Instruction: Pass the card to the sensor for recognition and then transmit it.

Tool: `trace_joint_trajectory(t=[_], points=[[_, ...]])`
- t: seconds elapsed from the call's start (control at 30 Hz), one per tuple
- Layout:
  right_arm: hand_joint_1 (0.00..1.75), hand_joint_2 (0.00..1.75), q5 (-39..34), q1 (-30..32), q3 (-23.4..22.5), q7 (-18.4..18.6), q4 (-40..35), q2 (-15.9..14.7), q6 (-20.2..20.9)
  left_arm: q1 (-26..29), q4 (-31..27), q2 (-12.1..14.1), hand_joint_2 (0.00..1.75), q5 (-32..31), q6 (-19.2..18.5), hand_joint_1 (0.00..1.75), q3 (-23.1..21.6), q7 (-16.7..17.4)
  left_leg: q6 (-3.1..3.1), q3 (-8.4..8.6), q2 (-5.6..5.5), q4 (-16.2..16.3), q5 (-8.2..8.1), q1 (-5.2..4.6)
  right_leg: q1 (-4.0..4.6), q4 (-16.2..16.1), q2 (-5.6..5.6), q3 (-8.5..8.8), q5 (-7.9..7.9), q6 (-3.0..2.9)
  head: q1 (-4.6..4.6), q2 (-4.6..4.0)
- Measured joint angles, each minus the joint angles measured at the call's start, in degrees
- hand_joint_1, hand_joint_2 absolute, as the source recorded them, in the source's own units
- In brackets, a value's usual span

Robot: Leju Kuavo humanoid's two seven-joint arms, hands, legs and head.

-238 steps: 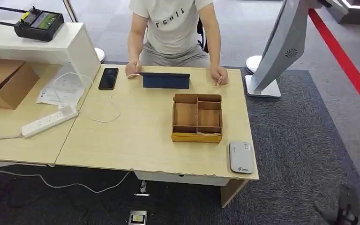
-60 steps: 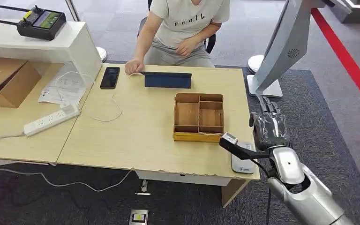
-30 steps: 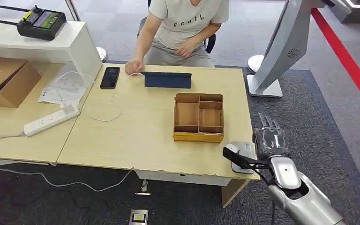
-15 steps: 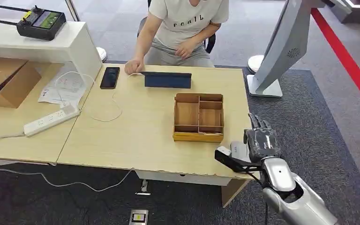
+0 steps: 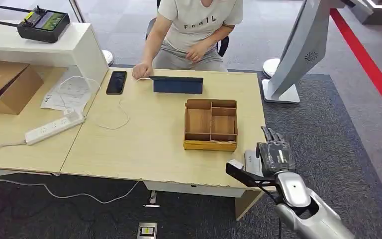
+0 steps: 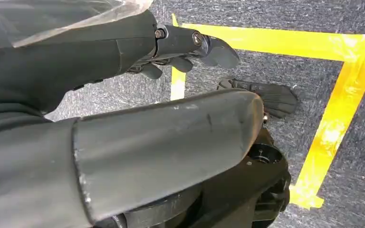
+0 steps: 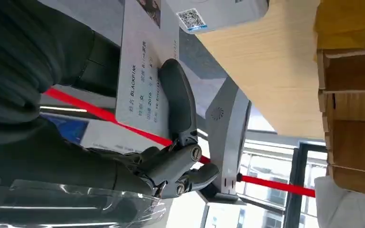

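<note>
While the right hand is pinching the card over the sensor at the table's near corner, recognition looks underway; handing over is waiting — the left hand is hanging empty, fingers apart.

The right robot hand hides most of the sensor.

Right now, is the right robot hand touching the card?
Touching: the right wrist view shows the robot hand with its thumb pressed flat on the card.
</note>
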Motion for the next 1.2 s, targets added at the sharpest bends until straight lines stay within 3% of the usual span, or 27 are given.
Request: trace_joint_trajectory(t=[0.83, 1.2], points=[[1.75, 1.75, -4.1, 3.1, 0.1, 0.6, 5.3, 0.9, -4.3, 0.0, 0.0, 0.2, 0.00, -0.3, -0.3, 0.00, 0.0, -0.1, 0.00, 0.03, 0.01, 0.0, 0.00, 0.00, 0.00, 0.0, 0.00, 0.02, 0.00, -0.01, 0.02, 0.00], [1.75, 1.75, -6.6, 2.2, 0.3, 3.3, 4.2, -2.2, -6.4, 0.0, 0.0, 1.0, 0.00, -1.3, -0.7, 0.00, 0.0, -0.6, 0.00, 0.03, 0.01, 0.0, 0.00, -0.01, 0.00, 0.0, 0.00, 0.05, 0.00, -0.01, 0.02, 0.00]])
